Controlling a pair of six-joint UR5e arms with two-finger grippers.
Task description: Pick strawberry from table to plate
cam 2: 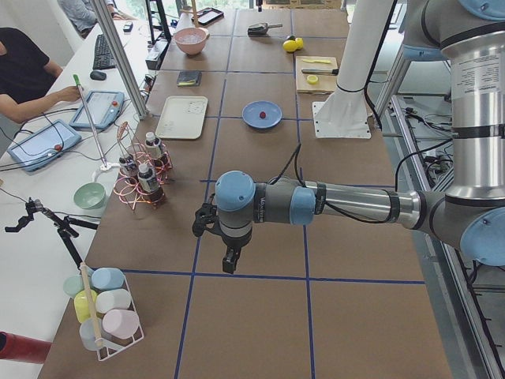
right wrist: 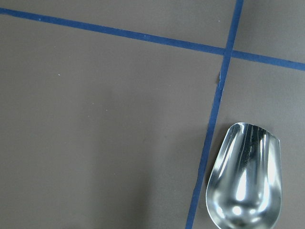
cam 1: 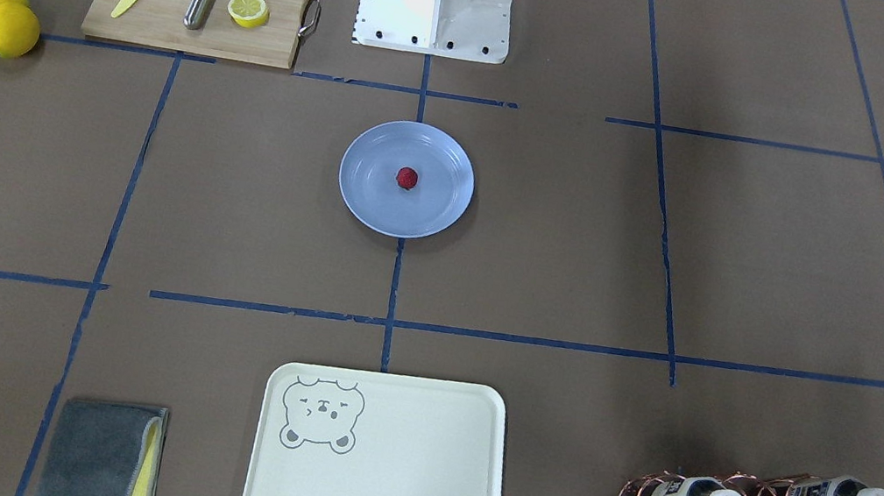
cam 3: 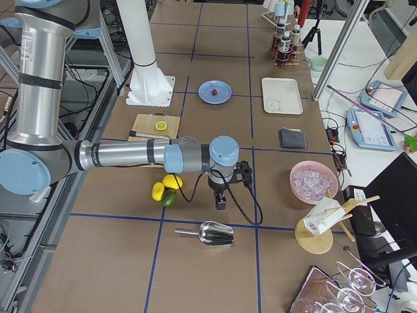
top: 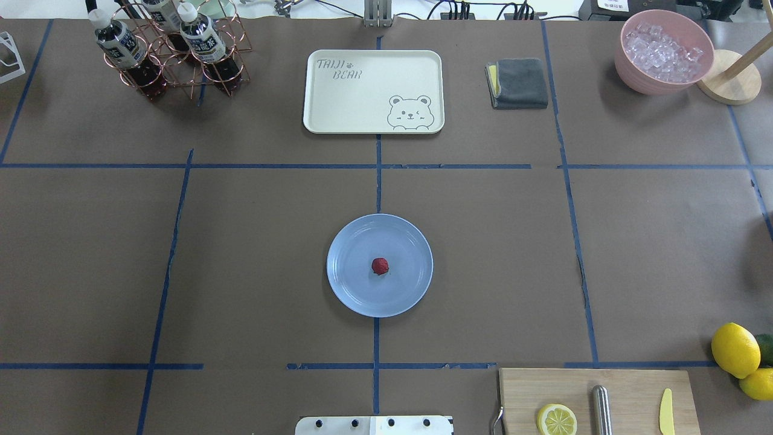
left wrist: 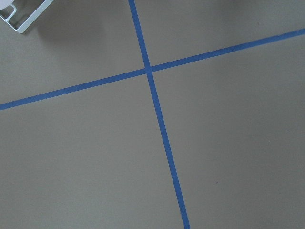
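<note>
The small dark-red strawberry (cam 1: 407, 179) (top: 380, 266) lies in the middle of the light blue plate (cam 1: 435, 207) (top: 407, 287), which rests on the brown paper table (cam 1: 671, 258) at its centre tape line. Neither gripper is near it. My left gripper (cam 2: 229, 264) hangs above bare table far out at the left end, seen only from the side, and I cannot tell whether it is open or shut. My right gripper (cam 3: 220, 203) hovers at the right end, just past the lemons and above a metal scoop (cam 3: 208, 233); its state is also unclear. Both wrist views show no fingers.
A cream bear tray (top: 373, 90) sits beyond the plate, with a bottle rack (top: 169, 48), a grey cloth (top: 519, 83) and a pink ice bowl (top: 663, 51) along the far edge. A cutting board (top: 598, 402) with half a lemon, and whole lemons (top: 735, 349), lie near right.
</note>
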